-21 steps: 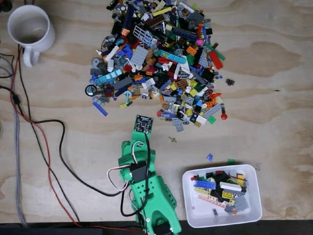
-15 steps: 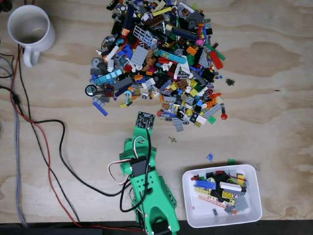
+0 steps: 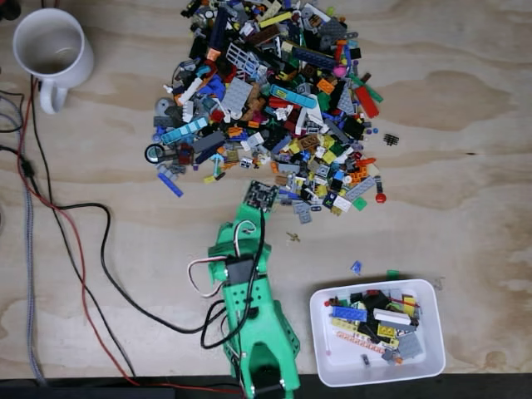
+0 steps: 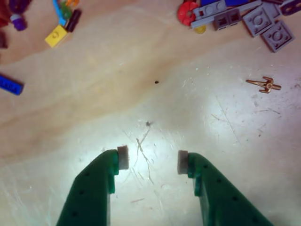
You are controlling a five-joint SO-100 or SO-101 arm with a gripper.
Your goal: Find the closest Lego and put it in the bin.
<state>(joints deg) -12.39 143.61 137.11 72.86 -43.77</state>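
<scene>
1. In the fixed view, the green arm (image 3: 249,316) reaches up from the bottom edge across the plywood surface (image 3: 465,166), its tip just below the lower edge of the Lego pile (image 3: 270,100).
2. In the wrist view, the gripper (image 4: 153,160) hangs over bare, scratched wood; its green jaws stand apart with nothing between them, and a white pad (image 4: 123,157) shows on the tip of each.
3. The pile is a dense heap of mixed coloured pieces in the upper middle of the fixed view.
4. Near the top right of the wrist view lie grey plates (image 4: 263,21) and a red round piece (image 4: 188,12); a small tan piece (image 4: 263,85) sits apart from them on open wood, to the right of and beyond the jaws.
5. In the same view a yellow brick (image 4: 56,35) lies at upper left and a blue piece (image 4: 10,84) at the left edge.
6. The white bin (image 3: 328,349) sits at lower right in the fixed view, right of the arm, already holding assorted bricks.
7. A white mug (image 3: 51,48) stands at top left, and cables (image 3: 91,249) trail down the left side.
</scene>
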